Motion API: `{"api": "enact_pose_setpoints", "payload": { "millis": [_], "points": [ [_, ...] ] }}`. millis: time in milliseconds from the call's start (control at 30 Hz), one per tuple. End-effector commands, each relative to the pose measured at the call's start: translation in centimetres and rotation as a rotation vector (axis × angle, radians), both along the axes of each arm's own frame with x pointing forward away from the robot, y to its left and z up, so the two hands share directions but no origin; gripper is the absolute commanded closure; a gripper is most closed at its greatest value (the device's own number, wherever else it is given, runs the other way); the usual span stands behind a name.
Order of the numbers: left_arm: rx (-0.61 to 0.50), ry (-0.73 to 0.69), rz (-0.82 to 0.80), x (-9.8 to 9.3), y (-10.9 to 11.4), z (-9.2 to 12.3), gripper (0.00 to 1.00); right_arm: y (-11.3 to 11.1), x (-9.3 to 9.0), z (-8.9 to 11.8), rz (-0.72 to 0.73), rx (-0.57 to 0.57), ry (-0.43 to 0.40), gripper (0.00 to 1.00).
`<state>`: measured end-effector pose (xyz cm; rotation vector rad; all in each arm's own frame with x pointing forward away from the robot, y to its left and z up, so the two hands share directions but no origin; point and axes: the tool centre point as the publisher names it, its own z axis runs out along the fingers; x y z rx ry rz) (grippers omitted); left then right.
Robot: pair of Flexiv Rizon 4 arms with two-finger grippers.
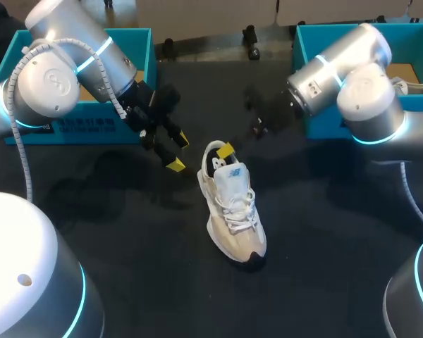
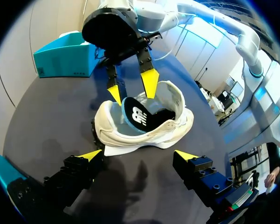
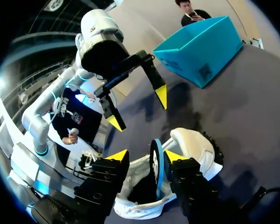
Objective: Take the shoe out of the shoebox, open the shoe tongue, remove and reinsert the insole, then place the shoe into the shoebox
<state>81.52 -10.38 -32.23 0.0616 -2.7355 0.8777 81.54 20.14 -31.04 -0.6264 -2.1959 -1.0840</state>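
A white shoe (image 1: 233, 211) lies on the dark table, toe toward the front. Its dark blue insole (image 3: 156, 169) stands on edge, sticking up out of the heel opening (image 2: 136, 115). My right gripper (image 3: 145, 156) is over the heel with its fingers apart. The insole is between them, close to one finger and clear of the other. In the head view only one of its yellow tips (image 1: 225, 150) shows at the shoe's collar. My left gripper (image 2: 139, 156) is wide open beside the shoe's heel, a short way off (image 1: 178, 153), with nothing in it.
A teal shoebox (image 1: 130, 44) stands at the back left behind my left arm. A second teal box (image 1: 317, 39) stands at the back right, behind my right arm. Bare dark tabletop surrounds the shoe.
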Motion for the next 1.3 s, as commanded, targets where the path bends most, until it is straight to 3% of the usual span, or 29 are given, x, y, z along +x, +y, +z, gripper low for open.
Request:
{"api": "enact_pose_setpoints", "payload": {
  "millis": [33, 200, 300, 367, 400, 733, 967, 1300],
  "points": [
    [0.003, 0.0, 0.0, 0.0, 0.0, 0.0, 0.0, -0.3, 0.5, 0.7, 0.003, -0.01, -0.008, 0.52],
    [0.003, 0.0, 0.0, 0.0, 0.0, 0.0, 0.0, -0.7, 0.6, 1.3, -0.027, 0.001, -0.026, 0.56],
    [0.003, 0.0, 0.0, 0.0, 0.0, 0.0, 0.0, -1.0, 0.4, 1.5, -0.054, 0.006, -0.025, 0.74],
    [0.003, 0.0, 0.0, 0.0, 0.0, 0.0, 0.0, -1.2, 0.2, 1.6, -0.077, 0.004, -0.021, 0.95],
    [0.0, 0.001, -0.007, -0.1, 0.0, 0.3, 0.0, -1.3, 0.1, 1.6, -0.087, 0.008, -0.019, 1.0],
    [-0.005, -0.038, -0.124, -0.7, 0.5, 2.6, 0.0, -2.0, -0.3, 1.7, -0.189, -0.042, 0.008, 1.0],
    [-0.006, -0.061, -0.165, -0.7, 1.3, 4.0, 0.0, -2.2, -0.7, 2.0, -0.348, -0.116, 0.084, 1.0],
    [-0.014, -0.105, -0.235, 0.0, 3.2, 7.3, 0.0, -2.2, -0.7, 2.0, -0.348, -0.116, 0.084, 1.0]
  ]
}}
